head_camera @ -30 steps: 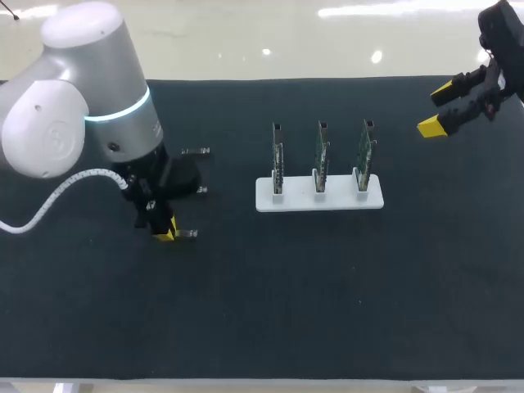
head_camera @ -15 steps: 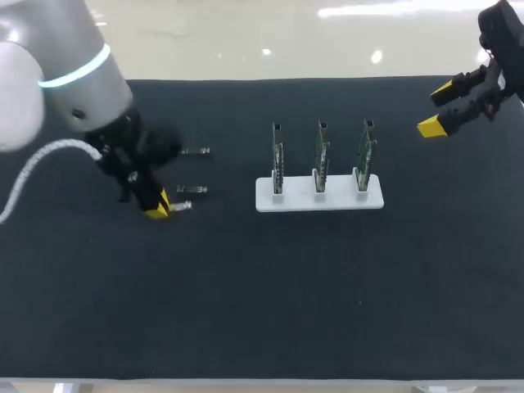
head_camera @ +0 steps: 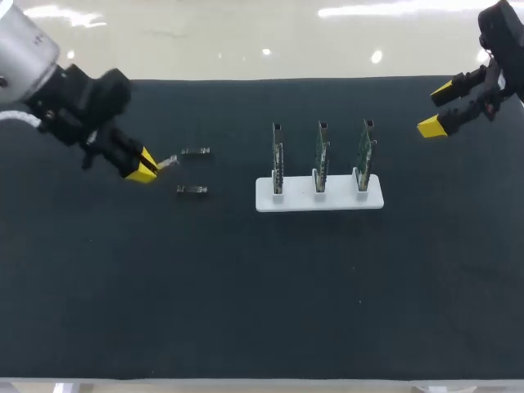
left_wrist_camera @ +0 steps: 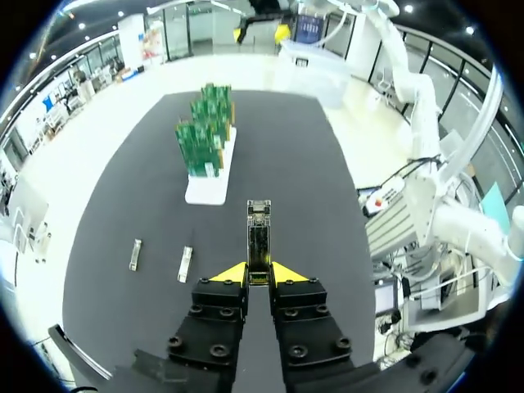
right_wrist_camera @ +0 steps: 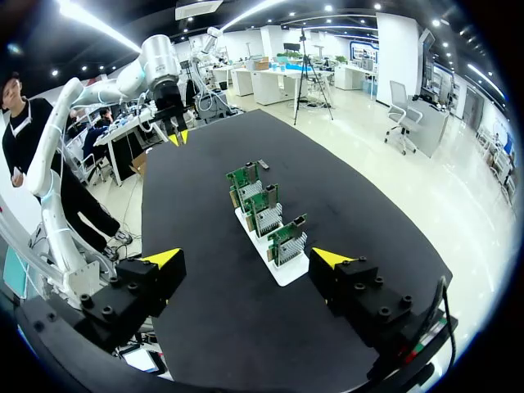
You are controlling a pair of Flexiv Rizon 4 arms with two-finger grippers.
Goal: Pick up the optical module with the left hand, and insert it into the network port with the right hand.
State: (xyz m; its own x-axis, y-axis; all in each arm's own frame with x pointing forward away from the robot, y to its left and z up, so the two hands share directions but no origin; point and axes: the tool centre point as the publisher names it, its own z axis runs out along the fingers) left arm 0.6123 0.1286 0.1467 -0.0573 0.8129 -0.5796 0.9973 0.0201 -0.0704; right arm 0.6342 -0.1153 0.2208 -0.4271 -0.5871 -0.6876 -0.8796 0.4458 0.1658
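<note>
Optical module (left_wrist_camera: pixel 259 232) clamped in left hand (left_wrist_camera: pixel 259 275), jutting ahead of tips; right hand (right_wrist_camera: pixel 247 258) spread wide.

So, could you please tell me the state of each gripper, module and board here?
Left gripper: shut on the optical module.
Optical module: clamped at one end, sticking out ahead.
Two loose modules: lying flat, untouched.
Right gripper: open, empty.
Circuit boards: upright in the white stand.

My left arm (head_camera: pixel 20 49) has a smooth grey shell and a white cable (head_camera: pixel 11 118). My left gripper (left_wrist_camera: pixel 259 275) and right gripper (right_wrist_camera: pixel 247 257) are black blocks dotted with screws (left_wrist_camera: pixel 211 350), tipped in yellow wedges.
</note>
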